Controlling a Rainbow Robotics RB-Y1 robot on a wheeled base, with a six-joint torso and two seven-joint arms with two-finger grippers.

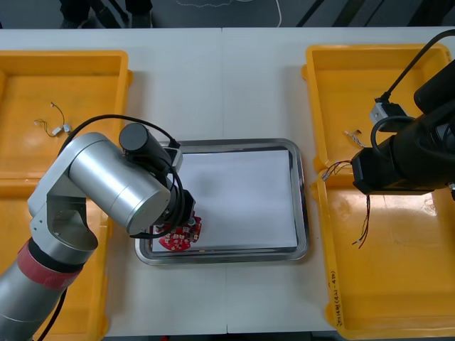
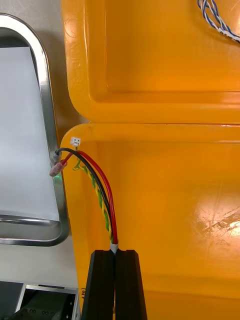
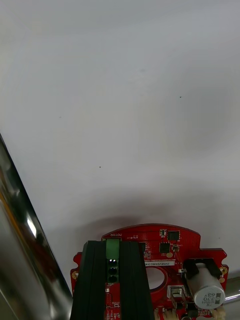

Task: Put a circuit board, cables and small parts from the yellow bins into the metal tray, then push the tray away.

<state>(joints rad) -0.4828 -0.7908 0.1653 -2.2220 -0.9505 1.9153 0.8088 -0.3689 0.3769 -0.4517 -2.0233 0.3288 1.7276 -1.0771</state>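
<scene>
The light table (image 1: 242, 78) carries a metal tray (image 1: 305, 206) at its middle. Two left bins (image 1: 119, 106) and two right bins (image 1: 315, 106) flank it.

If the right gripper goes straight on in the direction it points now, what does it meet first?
Probably the meeting rims of the two yellow bins. The right gripper, shut on a red, black and yellow-green cable, may pass above them; depth is unclear.

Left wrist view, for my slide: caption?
Left gripper shut on round red circuit board over white-lined metal tray.
</scene>
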